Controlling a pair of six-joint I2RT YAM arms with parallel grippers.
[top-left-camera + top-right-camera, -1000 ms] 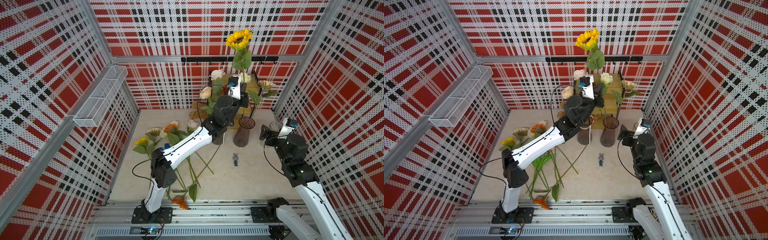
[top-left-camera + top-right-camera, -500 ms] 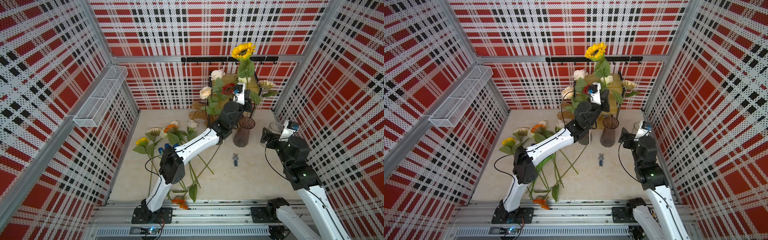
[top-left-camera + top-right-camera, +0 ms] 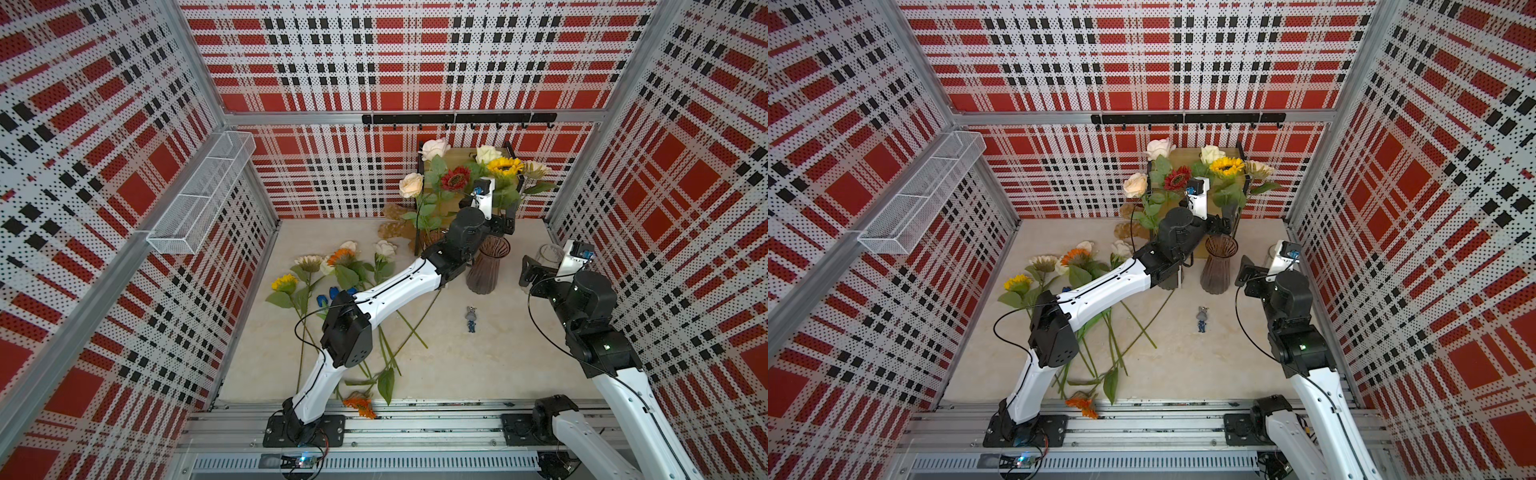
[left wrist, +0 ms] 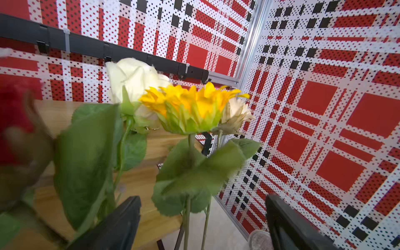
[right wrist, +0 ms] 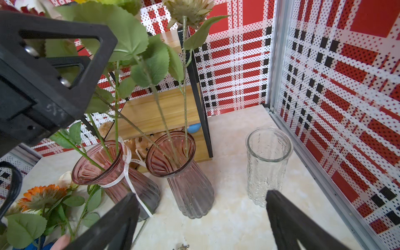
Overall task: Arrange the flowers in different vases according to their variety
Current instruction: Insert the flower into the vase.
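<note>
My left gripper (image 3: 500, 222) (image 4: 203, 225) stands open above the plain ribbed vase (image 3: 488, 266) (image 5: 181, 173). The yellow sunflower (image 3: 505, 166) (image 4: 190, 106) has its stem between the jaws, touching neither, and stands in that vase beside a cream sunflower (image 3: 536, 168). Cream roses (image 3: 434, 147) stand in the ribboned ribbed vase (image 5: 112, 171), mostly hidden behind my left arm in both top views. The clear vase (image 5: 268, 162) (image 3: 548, 253) holds nothing. My right gripper (image 3: 528, 274) (image 5: 201, 225) hangs open and empty before it. More flowers (image 3: 340, 257) lie on the table at the left.
A wooden shelf (image 3: 461, 153) stands behind the vases, with a teddy bear (image 3: 392, 226) beside it. A small figurine (image 3: 471, 318) lies mid-table. An orange flower (image 3: 359, 405) lies at the front edge. A white wire basket (image 3: 203, 195) hangs on the left wall.
My left gripper carried the yellow sunflower rightward and down into the plain ribbed vase, then opened and let go of it. My right arm has barely moved.
</note>
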